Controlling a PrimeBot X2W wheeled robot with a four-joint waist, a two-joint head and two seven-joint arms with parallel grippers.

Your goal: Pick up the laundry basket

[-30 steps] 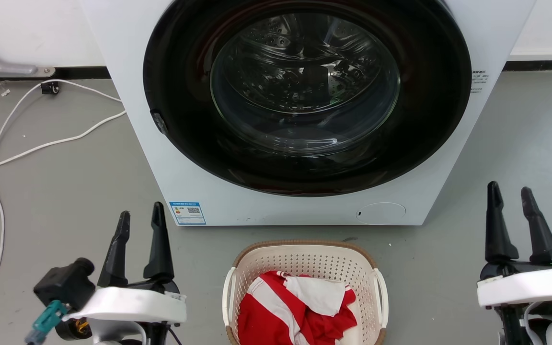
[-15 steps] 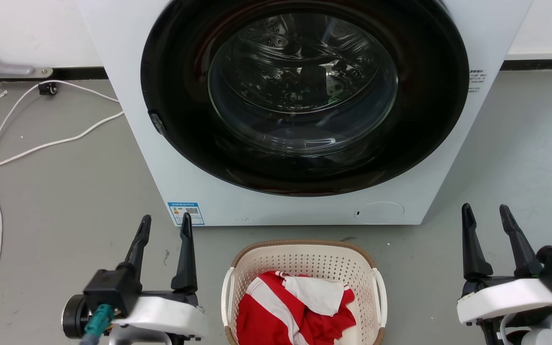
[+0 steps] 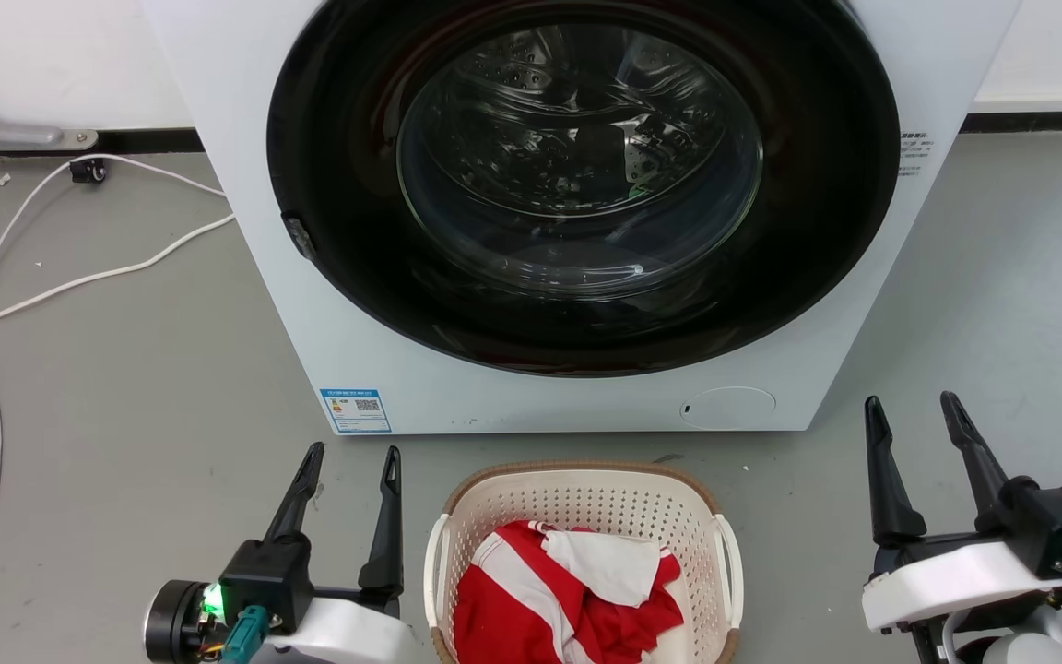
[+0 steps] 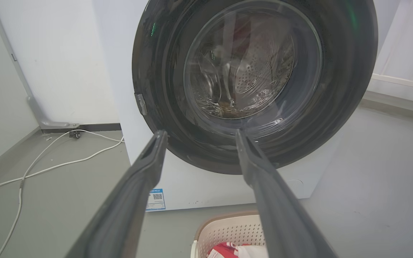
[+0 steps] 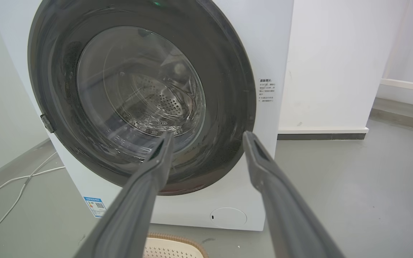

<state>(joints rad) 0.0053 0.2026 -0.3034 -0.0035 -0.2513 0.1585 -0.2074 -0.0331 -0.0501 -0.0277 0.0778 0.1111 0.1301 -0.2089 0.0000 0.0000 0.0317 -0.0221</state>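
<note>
L gripper [image 3: 353,454]: 2 dark fingers [image 3: 387,535] spread apart, empty, touching nothing, just beside the cream perforated plastic laundry basket w/ brown woven-look rim [image 3: 577,505], at its 9 o'clock. R gripper [image 3: 910,402]: likewise spread & empty, at the basket's 3 o'clock, well apart. Basket sits on the grey floor [image 3: 125,369] holding red-and-white cloth [image 3: 577,590]; the white front-load washing machine [image 3: 245,231] is at its 12 o'clock. Task looks barely begun: the white side handles [image 3: 435,572] are ungripped & the lift is not yet done.

left gripper [image 3: 353,452]: you now have it just beside the laundry basket [image 3: 577,468], nearer than before
right gripper [image 3: 910,401]: sits further inward too
</note>
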